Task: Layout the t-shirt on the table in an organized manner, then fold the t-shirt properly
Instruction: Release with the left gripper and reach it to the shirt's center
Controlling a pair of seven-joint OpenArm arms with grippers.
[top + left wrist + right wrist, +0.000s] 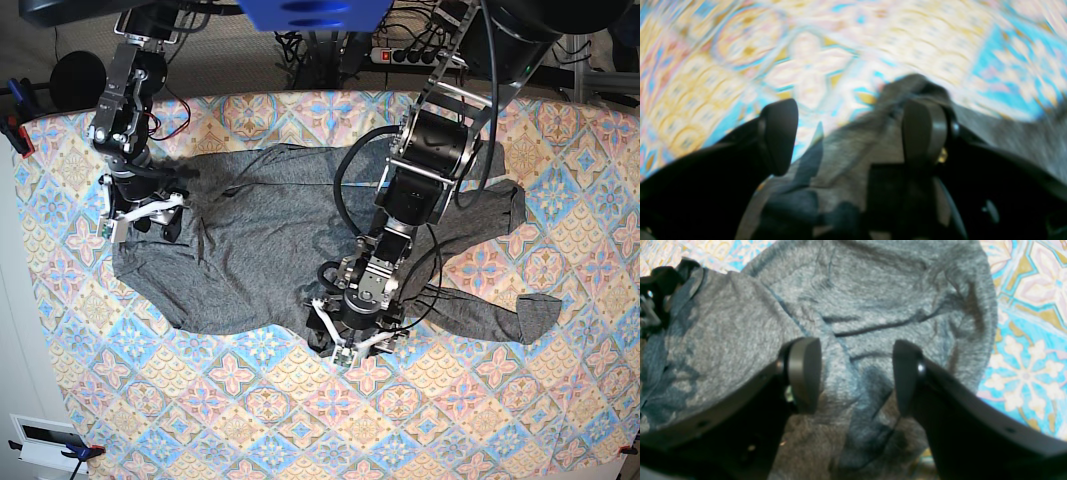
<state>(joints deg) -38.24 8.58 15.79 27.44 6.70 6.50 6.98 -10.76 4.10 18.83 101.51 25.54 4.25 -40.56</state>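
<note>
The dark-grey t-shirt point(260, 250) lies spread but wrinkled across the patterned table point(480, 420), one long sleeve point(500, 315) trailing to the right. My left gripper point(350, 338) sits at the shirt's bottom hem near mid-table. In its wrist view the left gripper point(851, 133) is open, with a bunched fold of the t-shirt point(853, 150) lying between and under its fingers point(923, 133). My right gripper point(140, 217) hovers over the shirt's left edge. Up close, the right gripper point(855, 373) is open above creased t-shirt fabric point(873, 300), holding nothing.
A power strip point(410, 55) and cables lie behind the table's far edge. Clamps point(18, 132) grip the tablecloth at the left edge. The left arm's body point(430, 160) reaches over the shirt's upper right part.
</note>
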